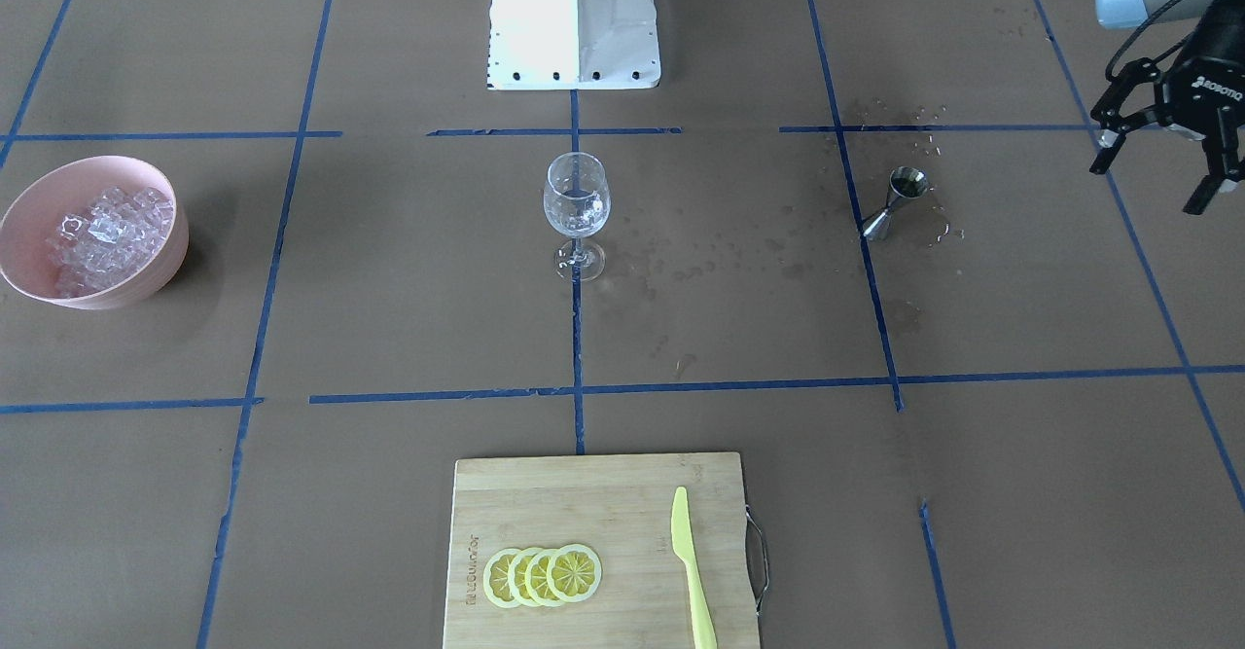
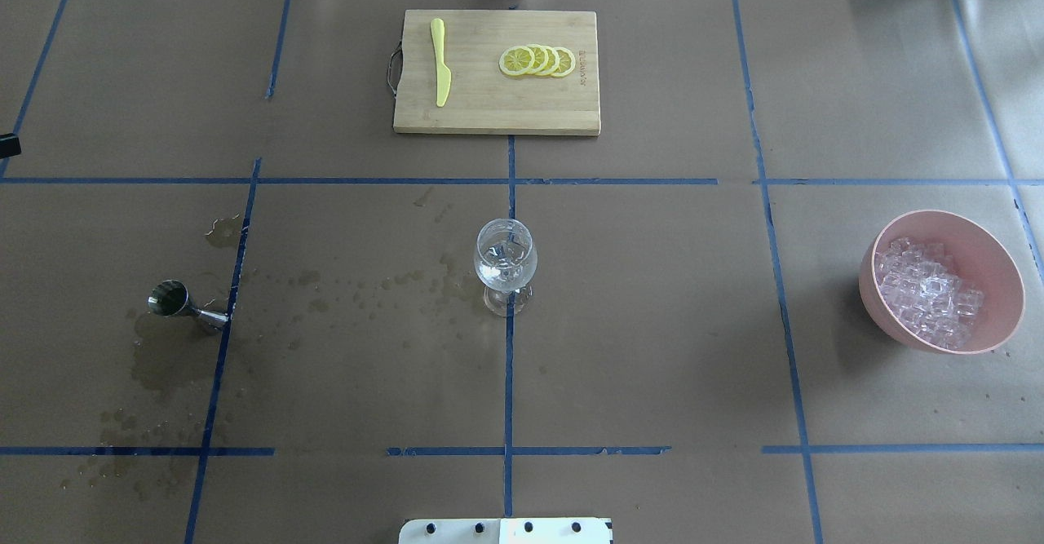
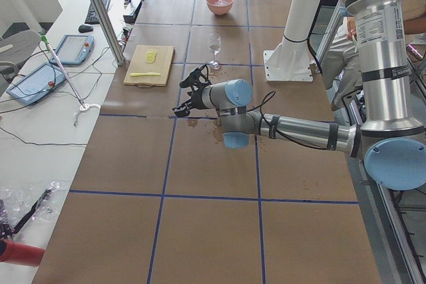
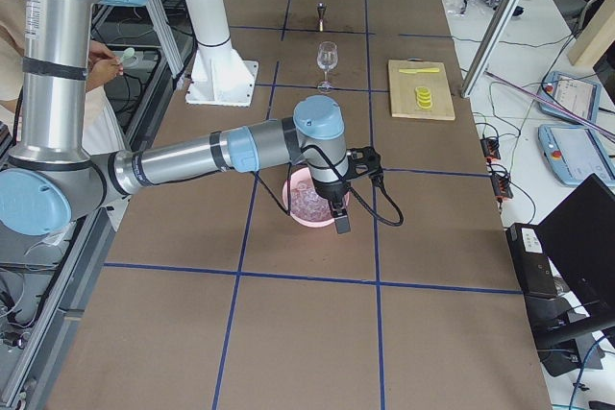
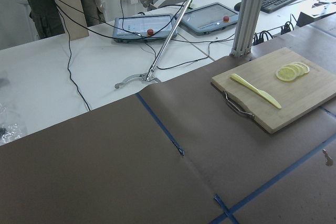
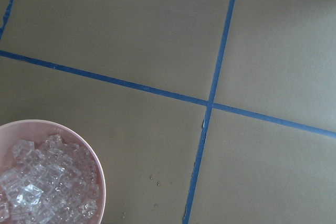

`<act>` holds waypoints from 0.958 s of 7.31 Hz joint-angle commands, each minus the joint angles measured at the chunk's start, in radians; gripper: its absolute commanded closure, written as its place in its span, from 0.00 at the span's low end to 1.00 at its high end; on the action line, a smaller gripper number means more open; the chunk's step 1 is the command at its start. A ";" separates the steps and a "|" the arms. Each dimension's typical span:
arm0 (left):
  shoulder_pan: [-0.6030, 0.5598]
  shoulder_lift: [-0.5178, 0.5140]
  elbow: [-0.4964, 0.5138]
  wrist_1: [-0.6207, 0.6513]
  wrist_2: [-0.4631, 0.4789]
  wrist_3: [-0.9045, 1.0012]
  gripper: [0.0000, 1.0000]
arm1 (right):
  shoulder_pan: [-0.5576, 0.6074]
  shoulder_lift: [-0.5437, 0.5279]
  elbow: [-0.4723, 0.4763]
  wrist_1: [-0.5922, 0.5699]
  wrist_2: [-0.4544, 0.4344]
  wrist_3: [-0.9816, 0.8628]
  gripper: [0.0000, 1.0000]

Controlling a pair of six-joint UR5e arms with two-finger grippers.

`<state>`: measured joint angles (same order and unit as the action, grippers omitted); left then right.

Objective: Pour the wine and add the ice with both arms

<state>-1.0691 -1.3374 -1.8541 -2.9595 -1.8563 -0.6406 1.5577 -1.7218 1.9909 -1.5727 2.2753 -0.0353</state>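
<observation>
tabletop (image 2: 652, 324): we see brown paper covering it, ruled into squares by blue tape (image 2: 509, 381); desks, cables and tablets lie past its far edge.
left gripper (image 1: 1150, 184): we find it held above the tabletop, out beyond the jigger, its fingers spread apart with nothing between them.
jigger (image 2: 189, 307): metal, standing upright beside a tape line, well to the left of the glass.
wet marks (image 2: 163, 364): we note dark stains around the jigger and a scatter of spots running toward the glass.
wine glass (image 2: 506, 263): upright at the centre, on a tape line; we see glints inside but cannot tell what they are.
cutting board (image 2: 489, 112): wooden, beyond the glass near the far edge; a yellow knife (image 2: 440, 63) lies on its left part and lemon slices (image 2: 538, 61) overlap in a row on its right.
bowl (image 2: 983, 242): pink, well to the right of the glass.
ice (image 2: 930, 291): clear cubes heaped inside the bowl.
right gripper (image 4: 340, 221): it points down over the bowl's outer rim; its fingers are apart.
</observation>
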 commanded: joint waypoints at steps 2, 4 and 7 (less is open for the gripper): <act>0.327 0.037 -0.002 -0.067 0.408 -0.088 0.00 | 0.001 -0.002 0.000 0.000 0.000 0.000 0.00; 0.607 0.040 0.000 -0.065 0.735 -0.183 0.00 | 0.001 -0.002 0.000 0.000 0.000 0.000 0.00; 0.826 0.040 0.024 -0.067 1.029 -0.208 0.00 | 0.001 -0.005 0.000 0.000 0.000 0.000 0.00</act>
<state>-0.3231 -1.2970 -1.8450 -3.0254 -0.9389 -0.8416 1.5585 -1.7262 1.9907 -1.5723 2.2749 -0.0353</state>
